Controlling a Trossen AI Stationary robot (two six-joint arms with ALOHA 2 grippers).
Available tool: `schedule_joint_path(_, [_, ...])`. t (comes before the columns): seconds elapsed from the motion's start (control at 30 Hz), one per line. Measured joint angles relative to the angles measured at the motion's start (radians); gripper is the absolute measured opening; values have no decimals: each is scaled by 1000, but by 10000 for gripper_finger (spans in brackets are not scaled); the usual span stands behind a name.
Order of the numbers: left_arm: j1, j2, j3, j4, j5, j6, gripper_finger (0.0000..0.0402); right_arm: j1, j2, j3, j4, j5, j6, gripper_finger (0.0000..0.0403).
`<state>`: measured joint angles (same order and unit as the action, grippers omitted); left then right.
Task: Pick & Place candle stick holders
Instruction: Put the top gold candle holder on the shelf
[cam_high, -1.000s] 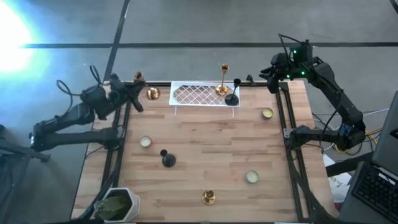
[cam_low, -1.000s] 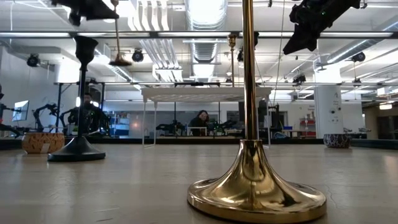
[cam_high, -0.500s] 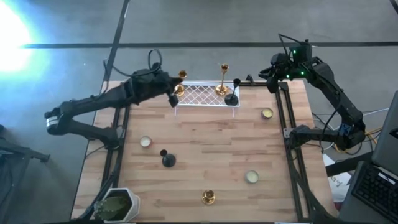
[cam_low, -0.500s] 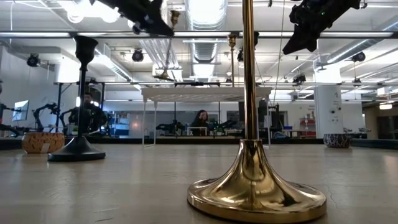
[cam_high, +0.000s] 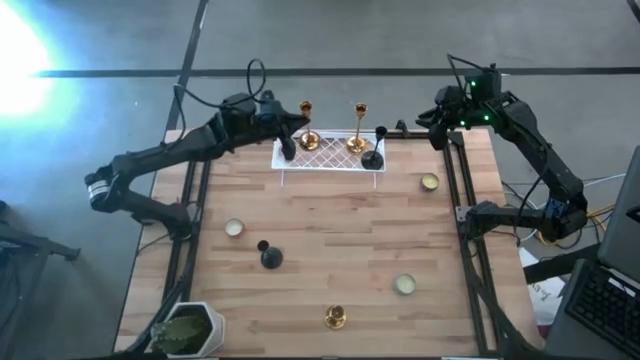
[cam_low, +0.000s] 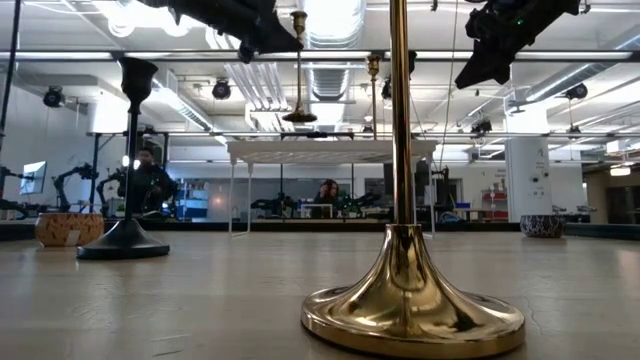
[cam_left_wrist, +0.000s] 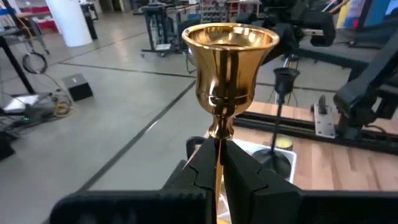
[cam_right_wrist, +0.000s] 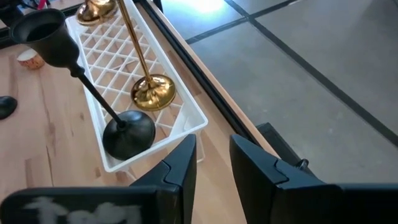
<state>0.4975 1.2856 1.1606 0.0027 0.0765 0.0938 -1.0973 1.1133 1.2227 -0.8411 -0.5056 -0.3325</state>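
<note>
Candle stick holders are spread over the surface (cam_high: 330, 220) and the white lattice tray (cam_high: 330, 155). One tall gold holder (cam_high: 306, 125) is pinched by its slim stem between the pressed-together fingers (cam_left_wrist: 239, 180) of the left pincer (cam_high: 290, 135); in the left wrist view its bell-shaped cup (cam_left_wrist: 230, 59) is seen upright just above those fingers. In the low view this held gold holder (cam_low: 298, 75) hangs with its round base clear above the tray top (cam_low: 330, 150), the left pincer (cam_low: 262, 35) being beside its upper stem.

Just beyond the left pincer, a second gold holder (cam_high: 358, 130) and a black holder (cam_high: 374, 152) stand on the far half of the tray; in the right wrist view the gold base (cam_right_wrist: 152, 92) and the black base (cam_right_wrist: 127, 134) are seen side by side on the lattice.

Well away from the left pincer, on the bare surface, a black holder (cam_high: 269, 255), a third gold holder (cam_high: 335, 317) and three low cream-gold cups (cam_high: 234, 228) (cam_high: 429, 182) (cam_high: 404, 285) are seen, with a white pot of green plant (cam_high: 188, 328) at the near corner.

The right pincer (cam_high: 440, 120) is held above the far right corner of the surface, beside the tray's end, its fingers (cam_right_wrist: 180, 162) slightly parted with nothing between them.
</note>
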Motion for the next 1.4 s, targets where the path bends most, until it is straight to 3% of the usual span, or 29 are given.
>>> schedule_joint_path(0.43, [51, 118, -2, 107, 107, -51, 14, 0, 0, 0, 0, 0, 0, 69])
schedule_joint_path(0.83, [65, 227, 74, 136, 171, -62, 14, 0, 0, 0, 0, 0, 0, 84])
schedule_joint_path(1.03, [64, 291, 145, 91, 176, -40, 14, 0, 0, 0, 0, 0, 0, 89])
schedule_joint_path(1.4, [76, 327, 153, 94, 175, -35, 14, 0, 0, 0, 2, 0, -7, 72])
